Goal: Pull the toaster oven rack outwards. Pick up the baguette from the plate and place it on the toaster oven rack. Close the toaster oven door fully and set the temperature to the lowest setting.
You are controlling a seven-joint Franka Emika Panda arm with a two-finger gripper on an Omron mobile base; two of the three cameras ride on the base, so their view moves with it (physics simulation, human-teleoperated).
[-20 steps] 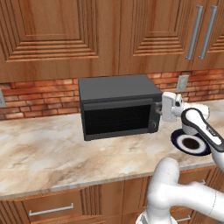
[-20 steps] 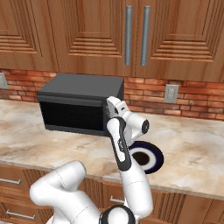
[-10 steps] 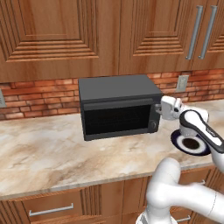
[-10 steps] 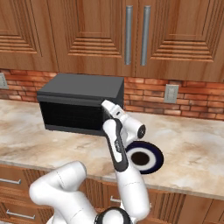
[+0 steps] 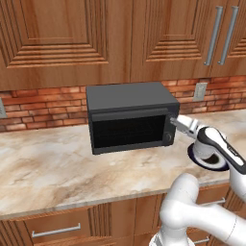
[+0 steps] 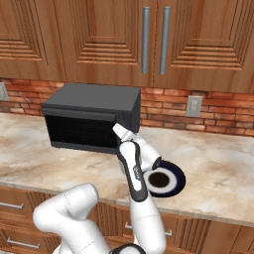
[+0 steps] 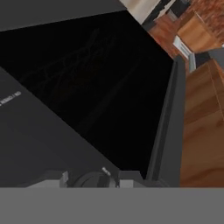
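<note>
Matte dark-grey, the oven (image 5: 129,115) sits on the marble desk (image 5: 48,168) against the brick wall (image 5: 43,103), under wooden cabinets (image 5: 72,38). Its door (image 5: 129,130) is shut, flush with the front, the dark window showing nothing clearly inside. The control strip with a round knob (image 5: 168,138) runs down the oven's right side.

The white arm reaches in from the right, and the fingers (image 5: 176,122) are right at that control strip, at the oven's upper right front corner. In the hand view a round knob (image 7: 95,180) sits low between two grey tips; whether they pinch it cannot be told, as they are close to it with a moderate gap.

The plate (image 6: 171,181), navy-rimmed, lies on the desk just right of the oven, partly hidden behind the wrist. The baguette cannot be made out on it.
</note>
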